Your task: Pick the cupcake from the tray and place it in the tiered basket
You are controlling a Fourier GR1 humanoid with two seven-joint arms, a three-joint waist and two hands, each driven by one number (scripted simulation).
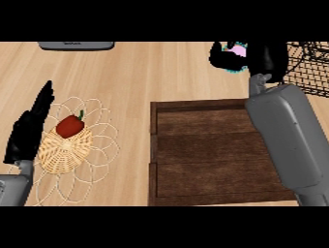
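Observation:
My right hand (257, 55) is raised at the upper right, fingers curled round the cupcake (234, 50), of which only pink frosting and a teal wrapper edge show. It hangs just left of the black wire tiered basket (321, 68) at the far right. The dark wooden tray (210, 155) lies below, under my right forearm, with nothing on its visible surface. My left hand (30, 128) rests open at the left edge, fingers pointing up.
A woven wicker mat (71, 150) with a red pepper (70, 126) on it lies beside my left hand. A grey appliance (77, 45) sits at the counter's far edge, top left.

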